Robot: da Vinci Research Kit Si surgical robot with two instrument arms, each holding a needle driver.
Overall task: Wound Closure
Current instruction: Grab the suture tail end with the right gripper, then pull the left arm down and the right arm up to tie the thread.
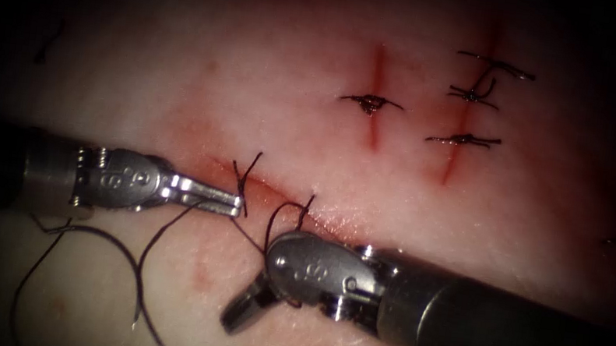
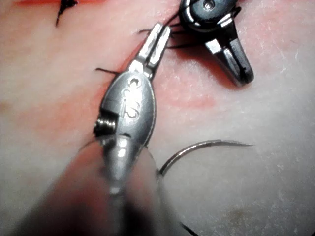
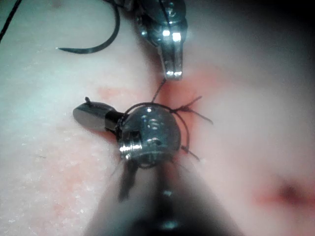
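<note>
My left tool (image 1: 235, 205) comes in from the left with its jaws shut on the dark thread (image 1: 143, 255) at the left end of the cut (image 1: 274, 191). My right tool (image 1: 234, 315) lies just in front of the cut, jaws shut and empty, pointing away from it. A loop of thread (image 3: 147, 105) is wound around it near its wrist. Short thread tails (image 1: 247, 173) stand up from the cut. The curved needle (image 2: 206, 147) lies free on the tissue beside the left tool's shaft, held by neither tool. The needle (image 3: 93, 46) is not in the tissue.
Two other cuts lie farther back on the tissue (image 1: 178, 78). One (image 1: 373, 102) carries a single tied stitch, the other (image 1: 468, 98) three, with short dark ends. Red fluid stains the tissue around the near cut. Loose thread (image 1: 38, 265) trails at the lower left.
</note>
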